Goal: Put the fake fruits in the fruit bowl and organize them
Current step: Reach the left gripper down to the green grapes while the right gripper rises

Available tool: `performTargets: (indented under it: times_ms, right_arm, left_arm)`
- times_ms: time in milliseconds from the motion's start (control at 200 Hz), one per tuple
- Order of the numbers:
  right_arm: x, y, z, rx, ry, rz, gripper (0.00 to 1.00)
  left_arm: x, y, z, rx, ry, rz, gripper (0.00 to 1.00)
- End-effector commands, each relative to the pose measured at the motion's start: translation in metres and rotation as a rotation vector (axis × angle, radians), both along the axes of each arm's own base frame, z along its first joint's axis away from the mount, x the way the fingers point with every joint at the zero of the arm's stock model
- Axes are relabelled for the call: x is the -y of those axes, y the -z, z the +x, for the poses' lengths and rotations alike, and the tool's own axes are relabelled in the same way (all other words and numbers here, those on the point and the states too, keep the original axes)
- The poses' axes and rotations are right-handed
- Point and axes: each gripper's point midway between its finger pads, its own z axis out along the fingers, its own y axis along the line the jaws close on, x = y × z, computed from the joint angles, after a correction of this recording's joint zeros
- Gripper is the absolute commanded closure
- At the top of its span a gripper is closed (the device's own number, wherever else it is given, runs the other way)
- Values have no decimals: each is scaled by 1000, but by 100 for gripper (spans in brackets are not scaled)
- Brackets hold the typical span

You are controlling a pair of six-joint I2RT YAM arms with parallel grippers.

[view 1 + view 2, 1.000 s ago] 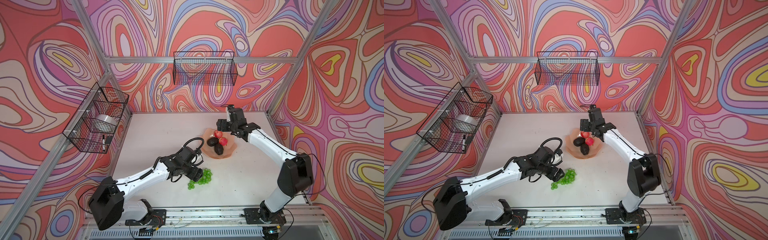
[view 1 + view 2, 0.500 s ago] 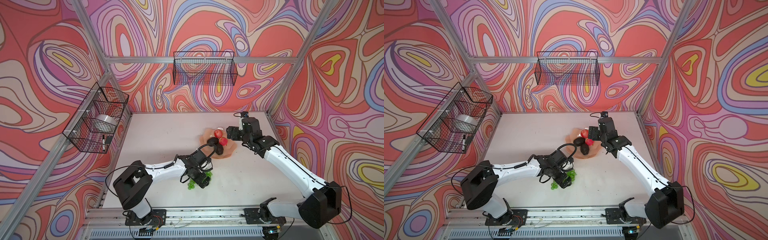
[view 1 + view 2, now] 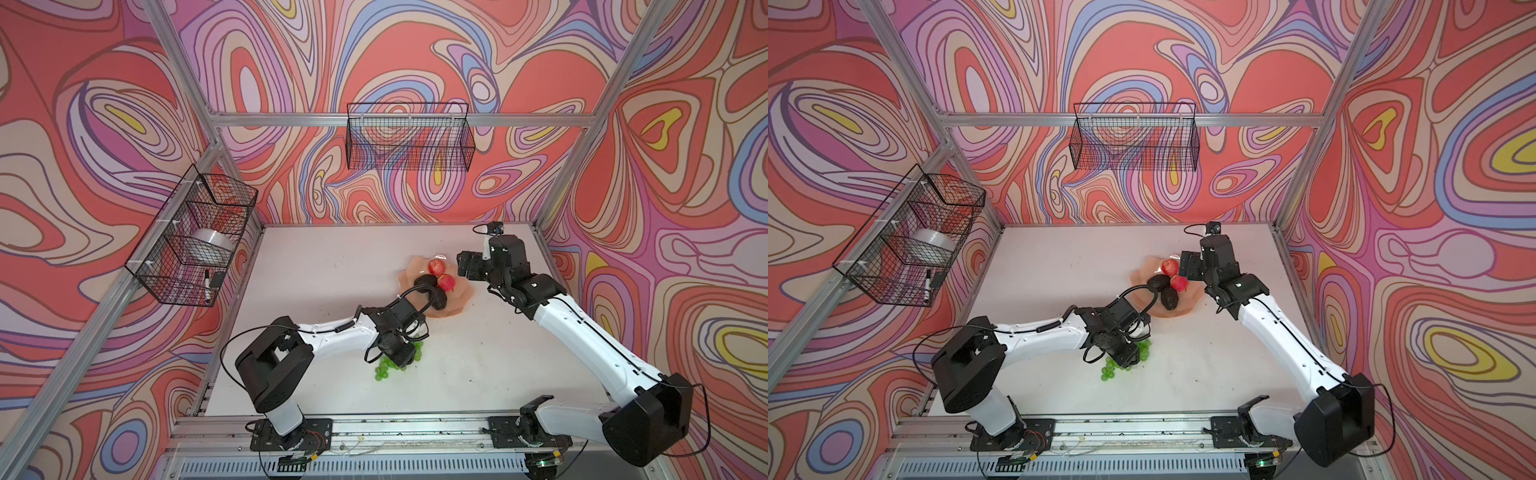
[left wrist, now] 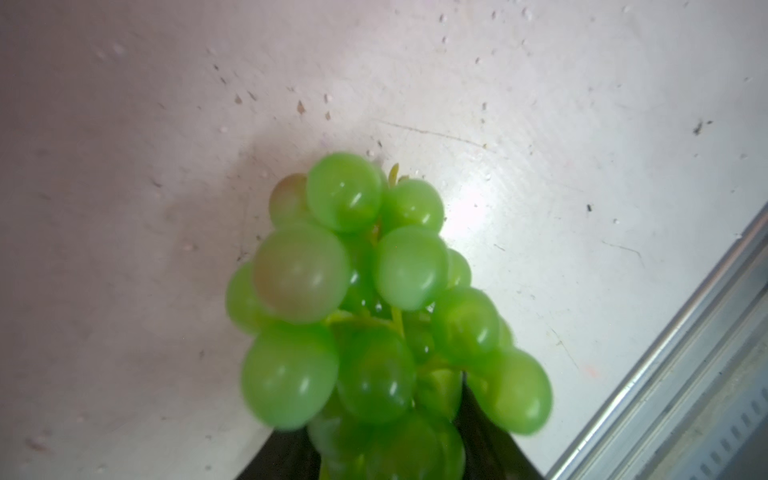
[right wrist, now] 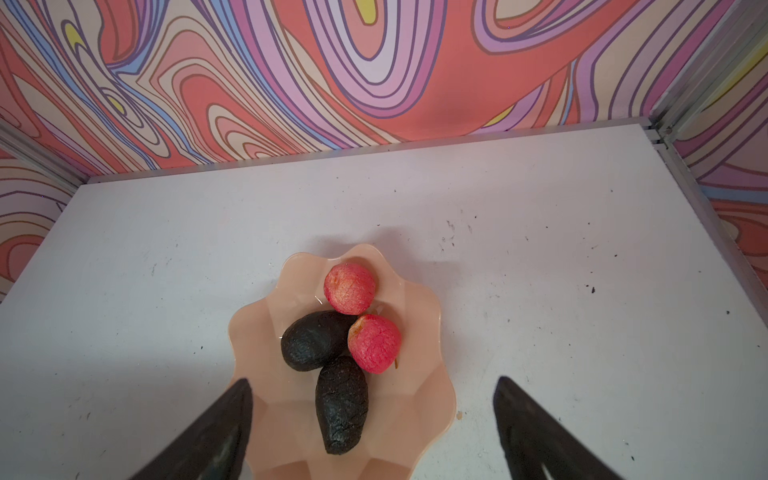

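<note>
Green translucent plastic: one bunch of grapes (image 4: 374, 311), by our count the only fruit not yet in the bowl (image 3: 457, 300). We found it lying on the white desk (image 3: 324, 270), on the near side of the bowl and clear of it, as far as both top views let us tell. It was made of round, glossy beads, a few tinged brown, set on thin yellow-green stalks (image 4: 397, 318). Its outline was slightly blurred in the left wrist view.

Handling, as we judged it: light, soft-skinned, slippery and loose-jointed, so the bunch would likely sag and swing when lifted. It was best taken across the wider end, where the stalks gather. A single bead could squirt out or tear off.

Left tool (image 3: 401, 357): clamped on the wider end of the bunch, its dark fingers (image 4: 486, 440) pressed against beads on both sides. We could not tell how firm the hold was.

Right tool (image 5: 372, 381): apart, holding nothing, hanging over the bowl's edge.

Bowl: peach, glossy and wavy-rimmed, toward the back right of the desk. It held two red-pink apples (image 5: 350, 288) and two bumpy black avocados (image 5: 341, 405), clustered and touching in the middle. Bare room showed along the rim.
</note>
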Motion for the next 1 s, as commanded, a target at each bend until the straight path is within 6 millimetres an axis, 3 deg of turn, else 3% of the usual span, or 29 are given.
performTargets:
  times_ms: [0,245,320,396,486,586,706,781,996]
  right_arm:
    - [6,-2,-5,9,17,-5,7]
    - [8,-4,-11,13,25,9,6]
    - [10,-5,-13,13,27,6,6]
    - [14,-5,-18,9,37,-2,6]
    - [16,-4,-26,5,38,4,6]
    - [20,0,-32,-4,46,4,6]
    - [23,2,-36,-10,53,3,6]
    - [23,2,-38,-10,55,6,6]
    - [24,1,-41,-11,54,8,6]
  left_arm:
    - [1,-52,18,119,-12,-91,59]
    - [11,-130,63,305,-63,-229,59]
    - [20,-145,79,331,-58,-248,59]
    - [22,-146,84,316,-32,-207,55]
    - [21,-129,72,245,4,-179,33]
    - [15,-97,50,137,10,-143,19]
    - [2,-56,28,69,-34,-41,13]
    - [3,-42,22,22,-81,-48,10]
    - [5,-6,26,-7,-162,19,2]
